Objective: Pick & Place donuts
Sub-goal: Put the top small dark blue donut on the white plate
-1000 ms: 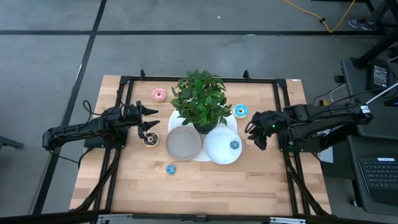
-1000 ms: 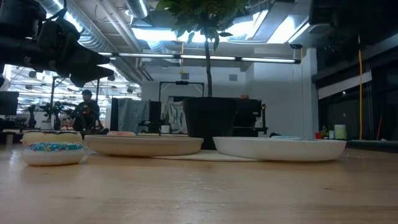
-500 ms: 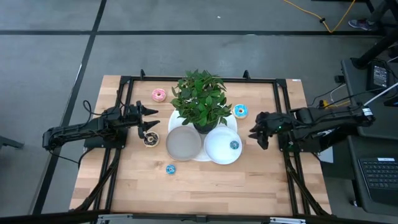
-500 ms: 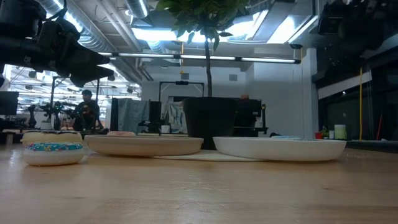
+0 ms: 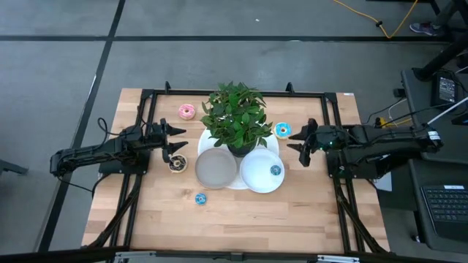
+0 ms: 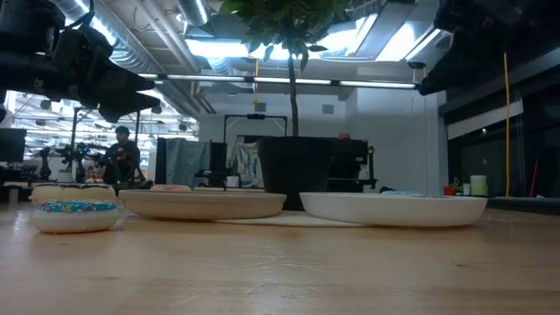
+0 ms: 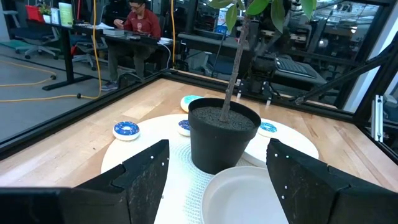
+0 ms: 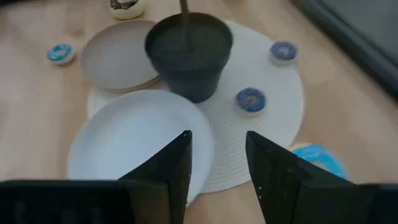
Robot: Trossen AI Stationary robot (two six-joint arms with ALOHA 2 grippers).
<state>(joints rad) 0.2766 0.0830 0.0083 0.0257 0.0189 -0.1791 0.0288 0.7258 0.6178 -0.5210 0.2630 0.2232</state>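
Note:
Donuts lie around a potted plant (image 5: 235, 120): a pink one (image 5: 186, 111) at the far left, a light-blue one (image 5: 282, 130) at its right, a chocolate one (image 5: 177, 164), a small blue one (image 5: 200, 198) on the bare wood, and a mini blue one (image 5: 276, 170) on the white plate (image 5: 256, 175). Two more mini blue donuts (image 8: 251, 99) (image 8: 283, 51) rest on the white mat (image 8: 273, 118). My left gripper (image 5: 182, 140) hovers open, level, above the chocolate donut. My right gripper (image 5: 301, 144) hangs open above the table, right of the white plate, tilted down toward it.
A grey plate (image 5: 215, 168) lies next to the white plate on the round mat. The plant's black pot (image 7: 224, 134) stands at the mat's middle and its leaves hide the mat's far side from above. A black frame (image 5: 146, 95) edges the table. Bare wood lies along the near edge.
My right gripper has swung a little toward the table's far edge and rolled about its own line, so both fingers now show side by side from above. Its finger gap looks unchanged. No donut has moved.

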